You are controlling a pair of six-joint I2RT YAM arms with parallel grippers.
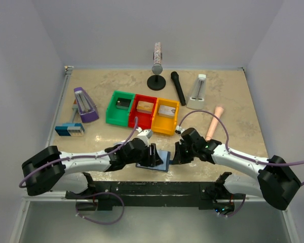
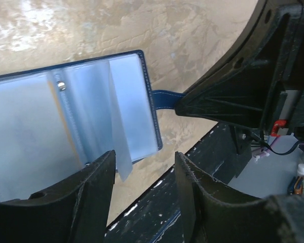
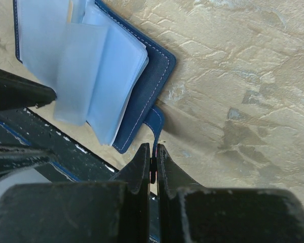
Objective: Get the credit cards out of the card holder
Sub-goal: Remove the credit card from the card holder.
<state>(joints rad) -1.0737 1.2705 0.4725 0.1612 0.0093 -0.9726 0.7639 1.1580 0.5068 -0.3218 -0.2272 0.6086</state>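
- Top external view: the card holder [image 1: 163, 163] lies open on the table [image 1: 233, 101], close to the near edge. It sits between the left gripper [image 1: 152, 153] and the right gripper [image 1: 176, 155].
  - Both arms crowd the same spot, so a reach by either one risks striking the other.
  - The credit cards cannot be made out in this view.
- Left wrist view: the left fingers [image 2: 96, 192] stand apart and hold nothing. They sit just off the near edge of the holder's pale sleeves [image 2: 134, 111], and one sleeve leaf stands loose.
  - No card shows in any pocket, so the fingers may close on an empty leaf instead of a card.
  - A pull on a leaf may drag the whole holder toward the table edge rather than free a card.
- Right wrist view: the right jaws are pressed together on the tip of the closure tab [image 3: 155, 120]. This is the only anchor on the holder.
  - The clamped area is small, so a sideways load from the other arm may pull the tab out.
  - Once the tab is free, the holder can slide or fold shut.
  - Raising the tab too far may tip the holder and flip the sleeves over, hiding the pockets.
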